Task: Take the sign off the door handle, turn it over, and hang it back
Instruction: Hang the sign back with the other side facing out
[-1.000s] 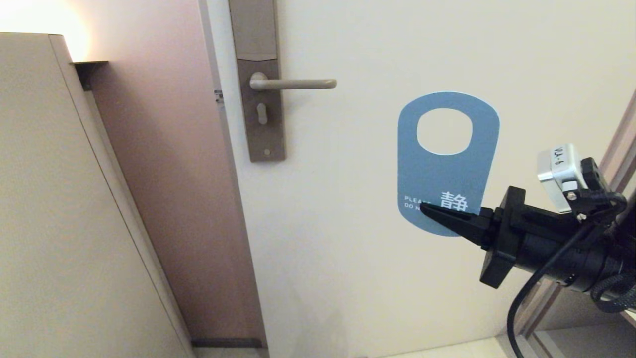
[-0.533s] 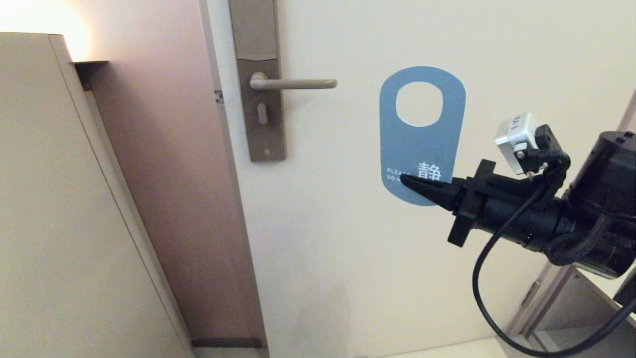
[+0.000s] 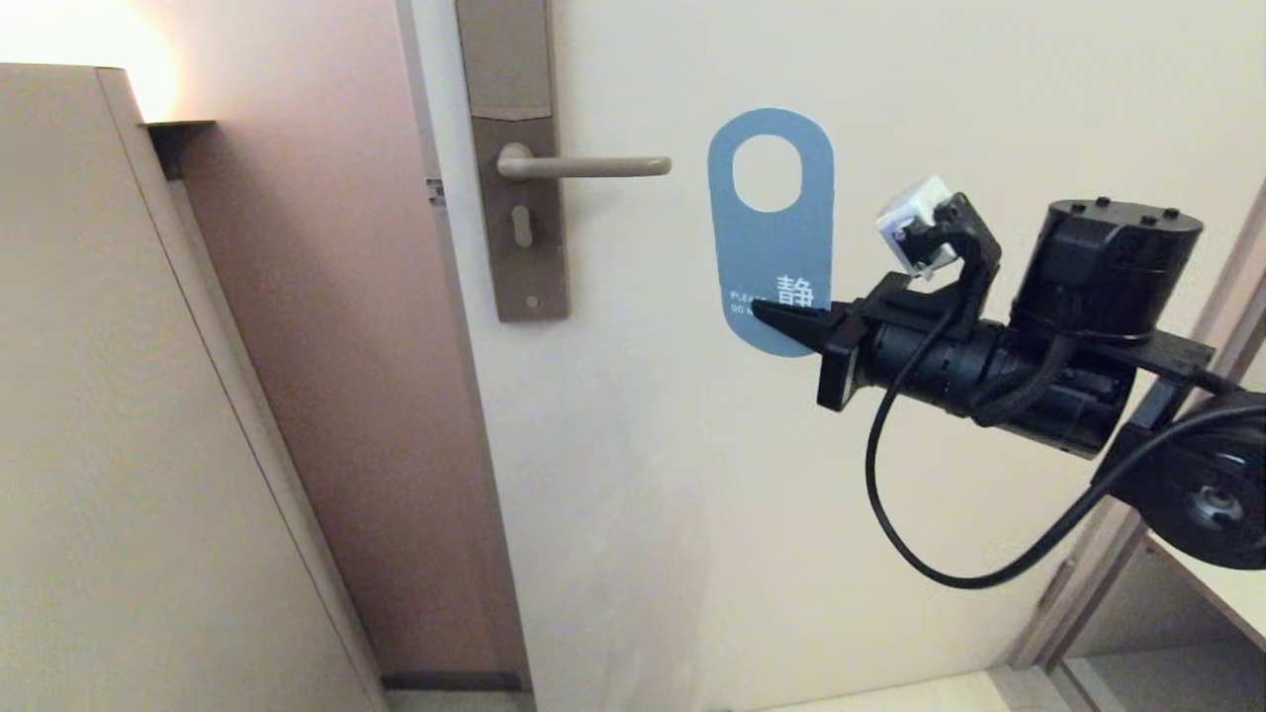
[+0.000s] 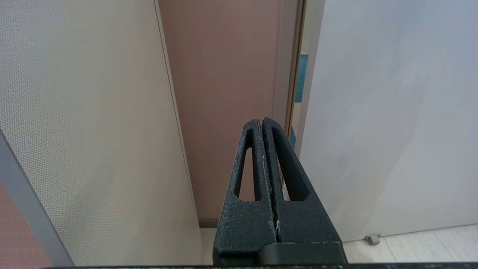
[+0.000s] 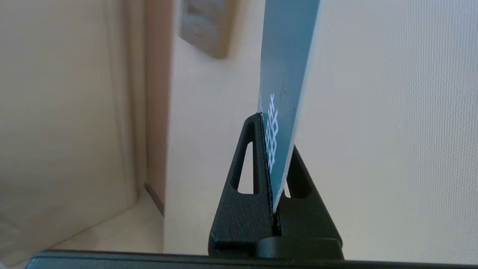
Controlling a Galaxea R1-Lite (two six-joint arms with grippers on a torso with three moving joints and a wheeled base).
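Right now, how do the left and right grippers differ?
The right gripper is shut on the lower end of the blue sign, while the left gripper is shut on nothing. The right gripper holds the sign up beside the door handle, while the left gripper points level toward the gap beside the door. Both are black, with slotted fingers.

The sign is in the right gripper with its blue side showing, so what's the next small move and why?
Probably carry the sign sideways toward the door handle, lining its oval hole up with the lever's free tip. The right gripper pinches the sign's lower end, upright, and the hole sits level with the lever, just beside its tip, not yet over it.
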